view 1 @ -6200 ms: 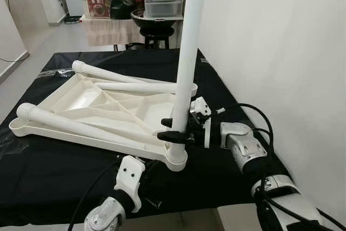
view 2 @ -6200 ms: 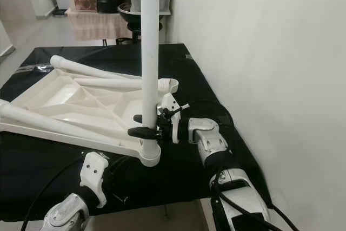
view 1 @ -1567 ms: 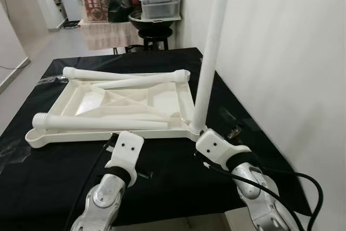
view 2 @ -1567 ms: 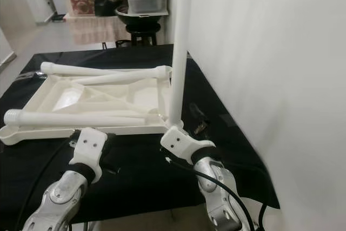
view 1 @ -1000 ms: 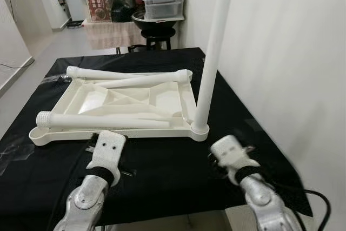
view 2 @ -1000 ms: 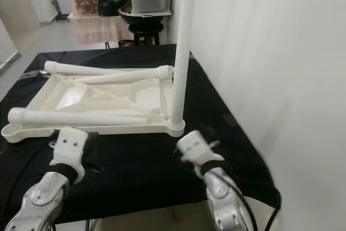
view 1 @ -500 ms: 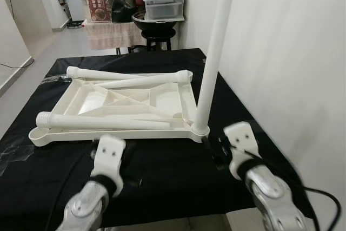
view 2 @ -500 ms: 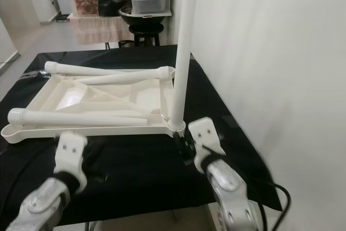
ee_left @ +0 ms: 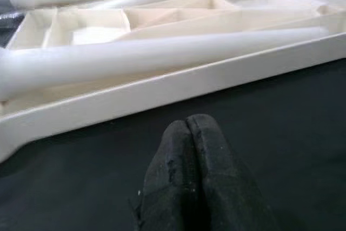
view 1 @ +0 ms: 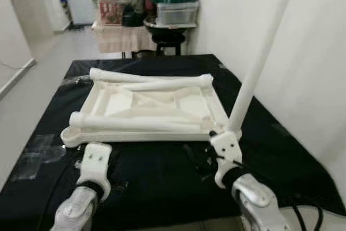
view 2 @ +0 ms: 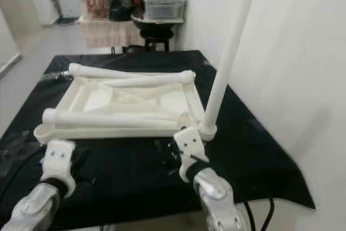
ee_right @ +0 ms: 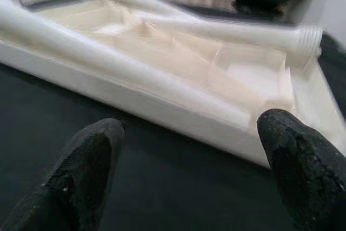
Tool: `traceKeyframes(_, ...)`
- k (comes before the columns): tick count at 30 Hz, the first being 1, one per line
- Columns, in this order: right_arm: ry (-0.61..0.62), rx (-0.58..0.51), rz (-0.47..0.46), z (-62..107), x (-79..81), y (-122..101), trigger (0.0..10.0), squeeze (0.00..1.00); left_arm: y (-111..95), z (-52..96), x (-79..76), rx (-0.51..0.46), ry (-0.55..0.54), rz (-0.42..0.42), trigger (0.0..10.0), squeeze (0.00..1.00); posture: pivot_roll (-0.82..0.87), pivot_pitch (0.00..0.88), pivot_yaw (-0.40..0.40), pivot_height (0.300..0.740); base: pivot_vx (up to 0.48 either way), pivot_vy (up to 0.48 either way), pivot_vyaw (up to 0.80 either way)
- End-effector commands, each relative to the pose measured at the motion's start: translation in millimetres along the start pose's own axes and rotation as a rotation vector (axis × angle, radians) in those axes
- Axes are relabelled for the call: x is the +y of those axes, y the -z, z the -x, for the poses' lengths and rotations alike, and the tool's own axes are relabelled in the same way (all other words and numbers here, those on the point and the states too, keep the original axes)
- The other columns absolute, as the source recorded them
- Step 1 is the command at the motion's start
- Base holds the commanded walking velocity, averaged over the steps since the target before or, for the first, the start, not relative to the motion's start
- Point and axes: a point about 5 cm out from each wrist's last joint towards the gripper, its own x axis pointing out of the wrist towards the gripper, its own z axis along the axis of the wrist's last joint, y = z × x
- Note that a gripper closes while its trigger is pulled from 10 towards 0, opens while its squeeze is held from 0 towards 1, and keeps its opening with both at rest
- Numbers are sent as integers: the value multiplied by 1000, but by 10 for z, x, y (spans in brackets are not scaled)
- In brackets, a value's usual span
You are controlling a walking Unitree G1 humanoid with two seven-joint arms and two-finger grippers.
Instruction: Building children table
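Since a moment ago, the right gripper [ee_right: 184, 174], fingers spread, has been brought nearer the upturned white plastic tabletop [view 1: 157, 106] on the black-covered table [view 1: 162, 177]. One white tubular leg [view 1: 257, 60] stands fitted; three loose legs [view 1: 135, 123] remain. The left gripper [ee_left: 186, 174] is pressed together.

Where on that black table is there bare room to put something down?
Bare black cloth lies along the near edge, between the upturned tabletop and the two tools. The far strip beyond the tabletop looks bare too. The middle is crowded: loose legs lie across it and one leg stands upright.
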Motion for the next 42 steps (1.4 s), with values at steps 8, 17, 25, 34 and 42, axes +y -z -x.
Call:
traceKeyframes(8,17,-66,-5,-103,-6,-52,10000,0,33,-54,-25,2,33,-30,10000,0,-58,0,-24,740,0,465,0)
traceKeyframes(17,60,-105,-26,-193,-69,-85,10000,0,-48,-106,-65,-46,64,-57,10000,0,-66,0,-19,740,0,465,0)
traceKeyframes(25,80,-151,-23,-332,-83,-159,10000,0,-198,-204,-197,-144,154,-138,10000,0,-67,0,-7,740,0,216,0)
traceKeyframes(34,78,-170,-18,-400,-69,-185,10000,0,-199,-264,-251,-152,221,-107,10000,0,-80,2,10,740,0,0,0)
traceKeyframes(42,80,-186,-2,-470,-67,-210,10000,0,-196,-287,-254,-166,240,-102,10000,0,-81,6,10,740,0,0,0)
